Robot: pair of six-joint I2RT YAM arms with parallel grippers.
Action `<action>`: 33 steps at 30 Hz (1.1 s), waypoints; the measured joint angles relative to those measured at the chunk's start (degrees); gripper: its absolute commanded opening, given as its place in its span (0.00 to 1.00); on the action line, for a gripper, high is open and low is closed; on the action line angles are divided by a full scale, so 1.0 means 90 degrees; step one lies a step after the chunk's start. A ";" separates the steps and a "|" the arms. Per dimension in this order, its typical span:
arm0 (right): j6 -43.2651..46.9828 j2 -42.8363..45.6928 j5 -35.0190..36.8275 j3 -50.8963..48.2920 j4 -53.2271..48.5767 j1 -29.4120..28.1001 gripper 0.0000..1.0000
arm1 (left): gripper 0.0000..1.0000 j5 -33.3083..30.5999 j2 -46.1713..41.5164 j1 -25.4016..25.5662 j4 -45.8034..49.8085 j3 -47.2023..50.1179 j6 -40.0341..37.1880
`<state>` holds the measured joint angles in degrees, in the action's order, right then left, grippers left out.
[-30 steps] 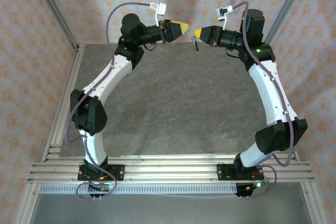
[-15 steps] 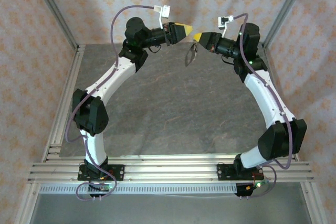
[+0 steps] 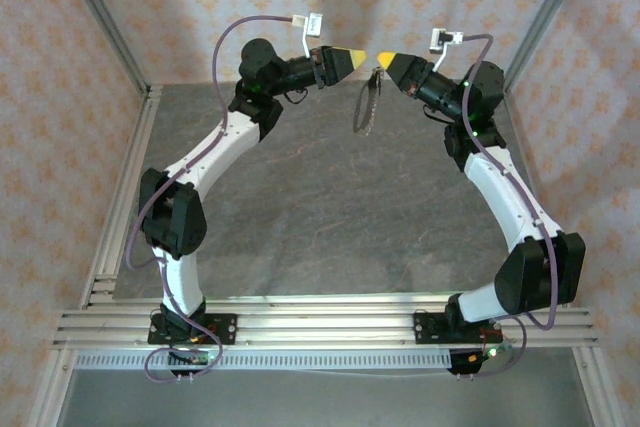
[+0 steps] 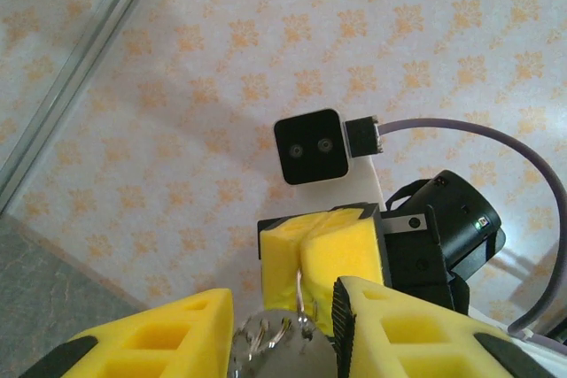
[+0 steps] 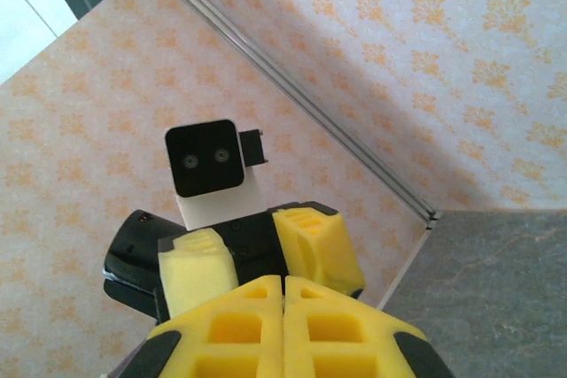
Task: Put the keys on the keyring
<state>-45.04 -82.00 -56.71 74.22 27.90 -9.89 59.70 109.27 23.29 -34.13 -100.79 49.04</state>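
While my right gripper [image 3: 384, 58] pinches the light, slippery keyring [image 3: 368, 99], hanging toward 6 o'clock, I'd grip its stiff loop [image 4: 301, 292]; the left gripper is partly open, though whether it is moving I cannot tell.

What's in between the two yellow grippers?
The keyring: in the left wrist view its thin wire runs from the right gripper down between the fingers of the left gripper. In the top view, its chain hangs under the gap.

Walls [image 3: 60, 37]: pale paper with a repeating orange flower print, softly shadowed at the back. Table top [image 3: 340, 217]: grey, stone-veined, matt. Silver metal posts [image 3: 104, 17] at the far corners, slotted rails [image 3: 330, 319] along the near edge
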 measured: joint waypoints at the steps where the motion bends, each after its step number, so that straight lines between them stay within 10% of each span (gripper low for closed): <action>1: -0.0036 0.0000 0.0010 -0.0002 0.0051 0.0000 0.00 | 0.35 0.0010 0.0000 0.0000 0.0000 0.0000 0.0000; 17: -0.0216 0.0000 0.0041 -0.0070 0.0243 0.0000 0.00 | 0.32 0.0134 0.0272 0.0289 -0.0007 -0.0277 0.0049; 33: -0.0182 0.0000 0.0036 -0.0102 0.0236 0.0036 0.00 | 0.00 0.0163 0.0338 0.0294 -0.0002 -0.0367 0.0070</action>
<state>-46.68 -82.00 -56.38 73.30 30.02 -9.56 61.17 112.31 25.93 -34.15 -104.09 49.67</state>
